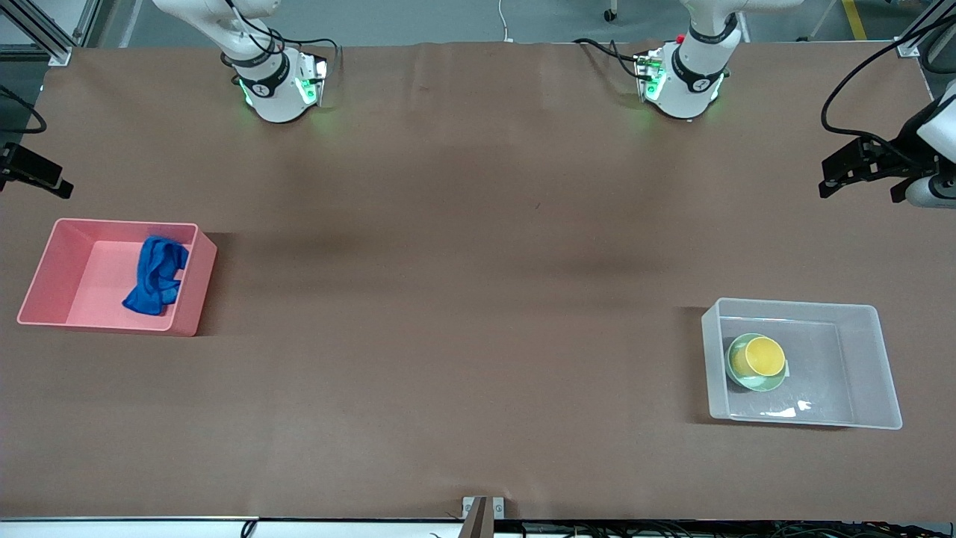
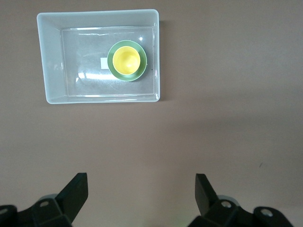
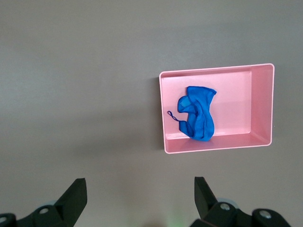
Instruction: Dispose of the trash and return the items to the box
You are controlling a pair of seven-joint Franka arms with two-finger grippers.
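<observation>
Trash (image 1: 156, 275), a crumpled blue cloth, lies in the pink bin (image 1: 60, 258) at the right arm's end of the table, against the wall nearest the table's middle; its thin string (image 3: 174, 117) trails onto that wall. The yellow cup (image 1: 763, 356) sits in the green bowl (image 1: 747, 379), and both rest in the clear box (image 1: 866, 366) at the left arm's end, beside a white label (image 2: 104, 62) on its floor. The brown table (image 1: 463, 299) lies bare between bin and box. The left gripper (image 2: 141, 189) hangs high over the table with fingers spread, holding nothing. The right gripper (image 3: 140, 189) does the same.
</observation>
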